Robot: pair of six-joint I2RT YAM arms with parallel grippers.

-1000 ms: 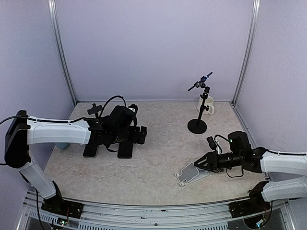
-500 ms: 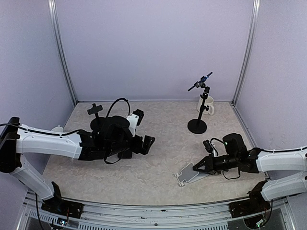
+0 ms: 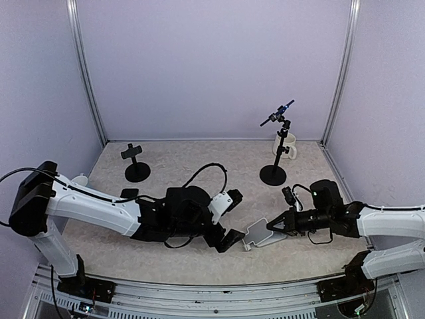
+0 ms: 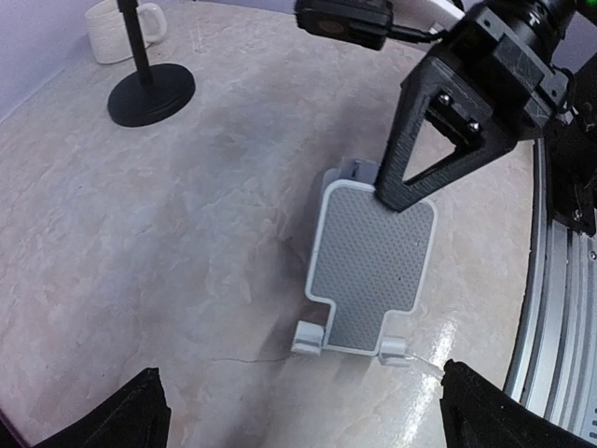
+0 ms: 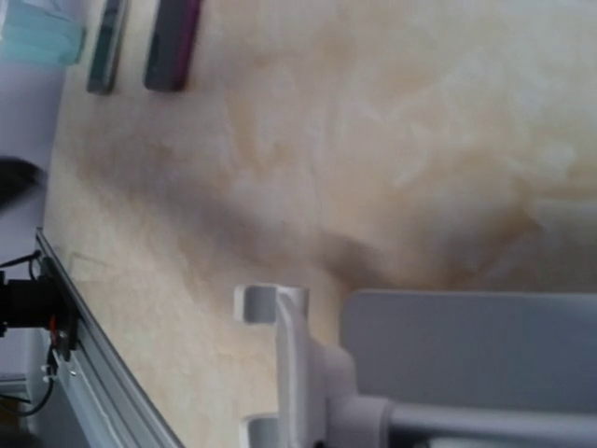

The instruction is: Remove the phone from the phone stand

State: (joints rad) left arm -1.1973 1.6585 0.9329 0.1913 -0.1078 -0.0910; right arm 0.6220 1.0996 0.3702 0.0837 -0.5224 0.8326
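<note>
The grey phone stand [image 4: 373, 257] lies tilted on the table with its dotted pad bare; no phone is on it. It also shows in the top view [image 3: 260, 234] and close up in the right wrist view [image 5: 317, 373]. My right gripper [image 3: 271, 224] is shut on the stand's upper edge, and its black fingers [image 4: 438, 140] show in the left wrist view. My left gripper [image 4: 308, 425] is open and empty, just short of the stand's two feet, left of it in the top view [image 3: 229, 229]. Two dark phones [image 5: 173, 42] lie flat on the table far to the left.
A black microphone stand [image 3: 273, 174] and a white mug [image 3: 286, 145] stand at the back right. A small black stand [image 3: 136, 169] is at the back left. One phone's end [image 3: 128, 193] shows behind my left arm. The metal front rail [image 4: 560, 308] runs close by.
My left arm has swung from the phones at the left to the middle, and its open gripper now faces the stand. My right gripper has shifted the stand slightly left and tilted it.
</note>
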